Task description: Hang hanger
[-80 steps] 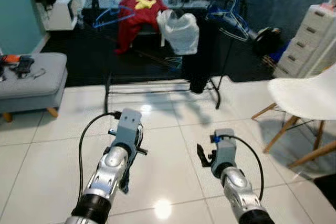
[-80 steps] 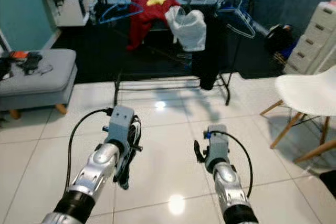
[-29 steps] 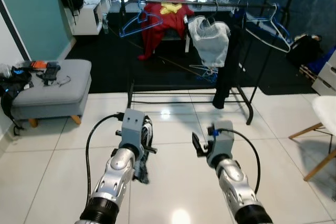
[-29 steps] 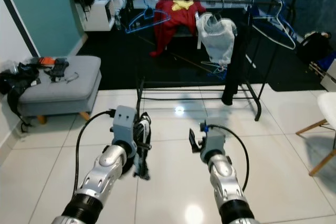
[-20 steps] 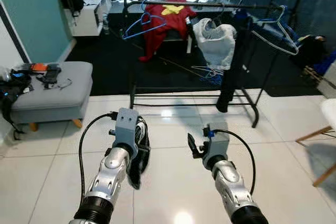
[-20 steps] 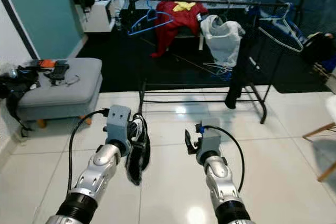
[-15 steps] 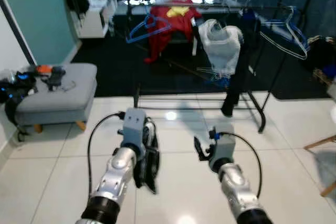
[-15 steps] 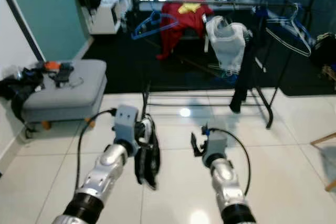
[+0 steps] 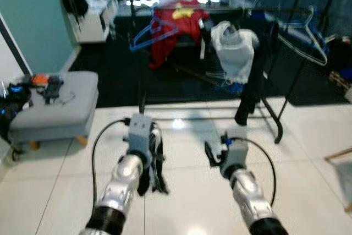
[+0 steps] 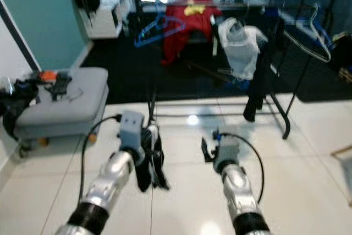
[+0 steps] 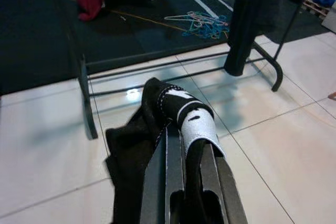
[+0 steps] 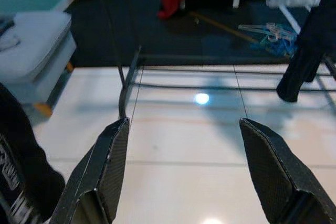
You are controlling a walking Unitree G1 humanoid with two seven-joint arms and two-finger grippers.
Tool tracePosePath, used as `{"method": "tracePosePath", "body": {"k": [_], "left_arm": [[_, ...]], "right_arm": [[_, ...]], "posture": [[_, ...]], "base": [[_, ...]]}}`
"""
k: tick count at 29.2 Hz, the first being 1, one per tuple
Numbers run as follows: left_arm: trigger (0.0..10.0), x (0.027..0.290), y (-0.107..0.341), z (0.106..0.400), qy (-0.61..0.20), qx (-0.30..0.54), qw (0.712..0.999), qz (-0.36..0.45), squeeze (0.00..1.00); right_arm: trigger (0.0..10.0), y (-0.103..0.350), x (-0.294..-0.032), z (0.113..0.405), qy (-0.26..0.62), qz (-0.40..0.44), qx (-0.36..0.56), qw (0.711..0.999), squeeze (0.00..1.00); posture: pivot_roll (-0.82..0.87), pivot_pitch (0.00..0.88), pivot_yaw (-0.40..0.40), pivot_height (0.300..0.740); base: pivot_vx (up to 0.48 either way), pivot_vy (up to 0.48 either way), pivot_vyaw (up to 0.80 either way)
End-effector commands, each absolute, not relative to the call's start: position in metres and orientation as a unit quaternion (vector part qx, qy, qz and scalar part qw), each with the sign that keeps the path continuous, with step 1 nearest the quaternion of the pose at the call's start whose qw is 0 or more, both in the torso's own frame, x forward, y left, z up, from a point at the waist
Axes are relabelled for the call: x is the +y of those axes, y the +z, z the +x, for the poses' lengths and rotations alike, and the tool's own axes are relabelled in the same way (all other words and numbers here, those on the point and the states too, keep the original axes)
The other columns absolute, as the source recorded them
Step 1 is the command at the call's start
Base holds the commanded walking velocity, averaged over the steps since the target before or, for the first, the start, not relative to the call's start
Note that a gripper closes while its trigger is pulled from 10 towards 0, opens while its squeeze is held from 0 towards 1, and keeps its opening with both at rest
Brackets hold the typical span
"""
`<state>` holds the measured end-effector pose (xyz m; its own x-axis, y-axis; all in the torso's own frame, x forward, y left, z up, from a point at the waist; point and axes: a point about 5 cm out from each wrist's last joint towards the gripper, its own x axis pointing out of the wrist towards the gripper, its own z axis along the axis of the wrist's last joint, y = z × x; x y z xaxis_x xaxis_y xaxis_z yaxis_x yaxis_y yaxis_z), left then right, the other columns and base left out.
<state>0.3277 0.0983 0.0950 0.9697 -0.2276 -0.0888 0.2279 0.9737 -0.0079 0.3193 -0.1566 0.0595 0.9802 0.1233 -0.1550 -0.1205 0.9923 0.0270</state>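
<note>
2 risks: left gripper (image 11: 181,145), closed on the black garment (image 9: 154,163), may drop it short of the rack (image 9: 264,12); right gripper (image 12: 184,166) gapes wide, holding nothing.

1. I see a glossy white tiled floor (image 9: 308,152) that mirrors the ceiling lights.
2. The left gripper (image 11: 181,145) has matt black plastic-looking fingers pinched on a soft black cloth garment (image 11: 134,145) with a white printed patch.
3. The right gripper (image 12: 184,166) has fingers (image 12: 107,163) with a fine woven, carbon-like texture, spread apart.
4. The clothes rack (image 9: 275,119) looks like thin black metal tube.
5. The blue hanger (image 9: 146,28) on it looks like smooth plastic.
6. The grey ottoman (image 9: 55,108) is matt fabric.
</note>
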Motion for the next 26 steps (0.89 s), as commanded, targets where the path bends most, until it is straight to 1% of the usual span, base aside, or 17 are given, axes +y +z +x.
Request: {"method": "tracePosePath", "body": {"k": [1, 2, 16, 25, 26], "left_arm": [[10.0, 0.1043, 0.0918, 0.3273, -0.106, 0.050, 0.993, 0.004, 0.00], [10.0, 0.1043, 0.0918, 0.3273, -0.106, 0.050, 0.993, 0.004, 0.00], [10.0, 0.1033, 0.0898, 0.3277, -0.109, 0.053, 0.993, 0.006, 0.00], [10.0, 0.1065, 0.0900, 0.3284, -0.102, 0.054, 0.993, 0.005, 0.00], [10.0, 0.1068, 0.0893, 0.3284, -0.097, 0.060, 0.993, -0.002, 0.00]], "right_arm": [[10.0, 0.0554, -0.1502, 0.3164, 0.068, 0.013, 0.084, 0.994, 0.00], [10.0, 0.0554, -0.1502, 0.3164, 0.068, 0.013, 0.084, 0.994, 0.00], [10.0, 0.0556, -0.1504, 0.3176, 0.068, 0.015, 0.085, 0.994, 0.00], [10.0, 0.0575, -0.1452, 0.3199, 0.075, 0.016, 0.083, 0.994, 0.00], [10.0, 0.0575, -0.1450, 0.3198, 0.075, 0.015, 0.083, 0.994, 0.00]], "posture": [[-0.11, 0.018, -0.003, 0.740], [-0.11, 0.018, -0.003, 0.740], [-0.11, 0.003, -0.007, 0.740], [-0.11, 0.000, -0.005, 0.740], [-0.11, 0.000, -0.004, 0.740]], "base": [[0.315, 0.000, 0.00], [0.315, 0.000, 0.00], [0.000, 0.000, 0.00], [0.000, 0.000, 0.00], [0.000, -0.454, 0.00]]}}
